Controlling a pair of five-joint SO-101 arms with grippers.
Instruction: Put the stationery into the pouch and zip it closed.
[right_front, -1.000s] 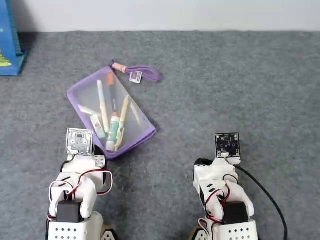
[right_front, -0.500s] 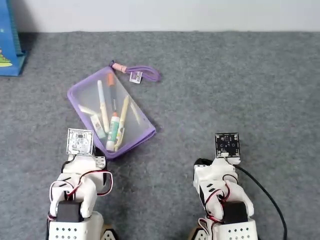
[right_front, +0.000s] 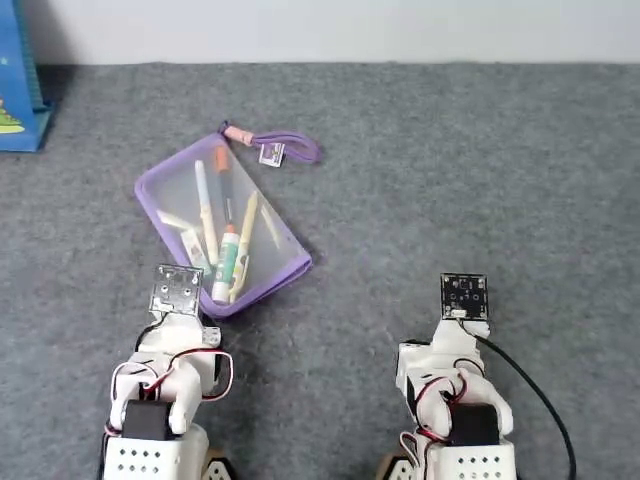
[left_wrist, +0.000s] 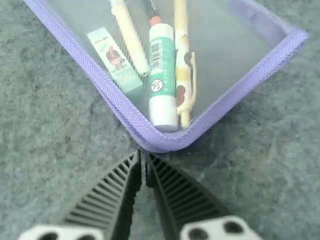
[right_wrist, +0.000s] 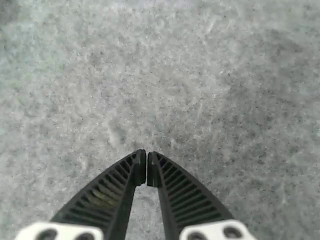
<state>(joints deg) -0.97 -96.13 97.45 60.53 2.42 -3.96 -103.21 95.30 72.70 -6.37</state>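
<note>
Purple pouch (right_front: 222, 225) lies on the carpet (right_front: 450, 150), pens (right_front: 206, 205) and glue stick (left_wrist: 162, 85) inside. The left end effector (left_wrist: 145, 170) is pinched together just beside its corner, and the right end effector (right_wrist: 146, 167) is together too.

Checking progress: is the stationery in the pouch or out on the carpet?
In. The pens and green glue stick lie behind the mesh of the translucent purple pouch, within its border.
</note>
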